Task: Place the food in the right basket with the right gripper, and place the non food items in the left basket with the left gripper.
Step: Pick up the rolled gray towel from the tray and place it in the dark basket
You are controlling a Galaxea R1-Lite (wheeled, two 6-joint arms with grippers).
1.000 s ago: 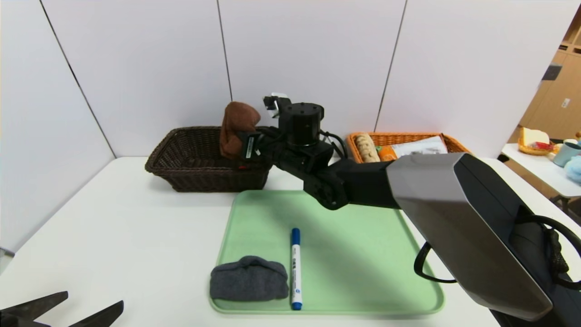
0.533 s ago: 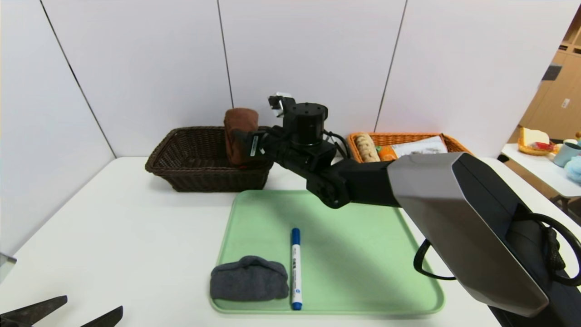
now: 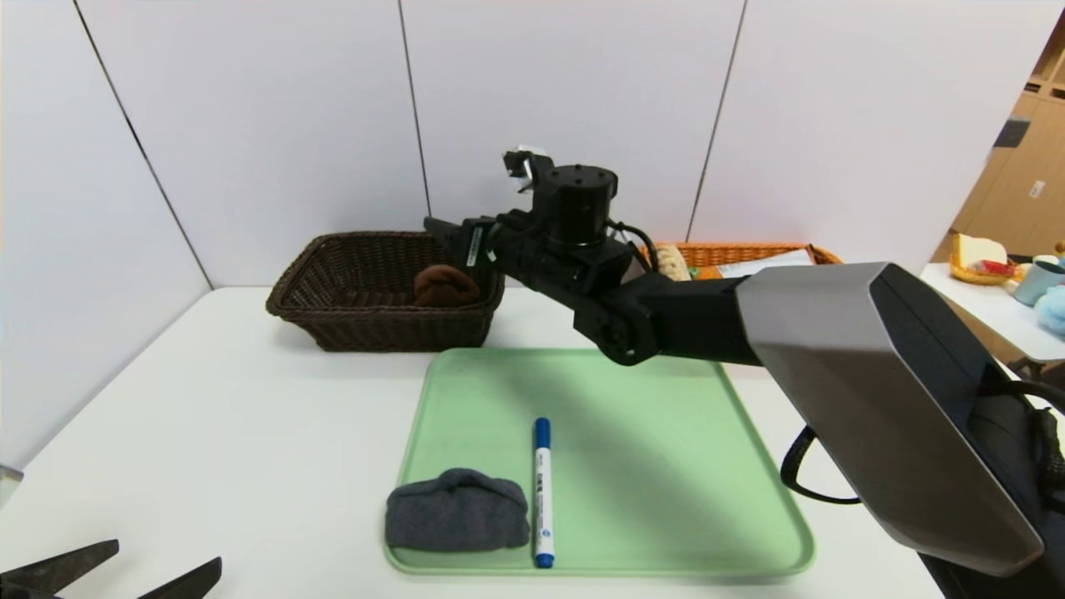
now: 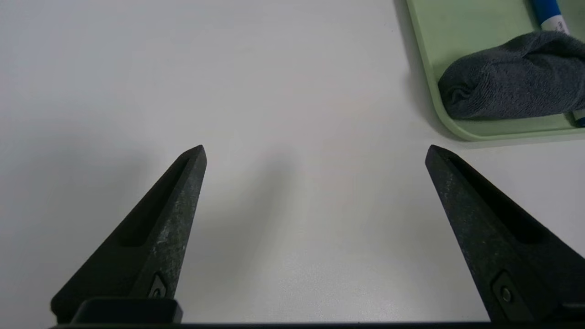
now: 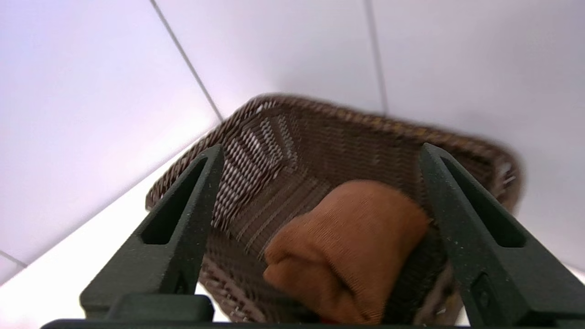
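The rolled brown towel (image 3: 445, 285) lies inside the dark brown left basket (image 3: 333, 320), near its right end. My right gripper (image 3: 453, 237) hovers open and empty just above that end. In the right wrist view the towel (image 5: 347, 246) lies free between my open right gripper's (image 5: 321, 150) fingers, inside the basket (image 5: 283, 151). The grey cloth (image 3: 457, 510) and the blue-capped marker (image 3: 542, 491) lie on the green tray (image 3: 666, 466). The bread roll (image 3: 672, 262) and snack bag (image 3: 770, 262) sit in the orange right basket (image 3: 749, 252), partly hidden by my arm. My left gripper (image 3: 166, 556) is parked open at the front left. The red toy is mostly hidden.
The left wrist view shows my left gripper (image 4: 315, 148) over bare white table, with the tray corner (image 4: 429, 55), cloth (image 4: 512, 77) and marker (image 4: 548, 11) beyond. My right arm spans the tray's back. A side table (image 3: 998, 308) with objects stands far right.
The brown towel was held upright in my right gripper over the dark basket. It has dropped into the basket, and the gripper has opened and lifted slightly to the right.
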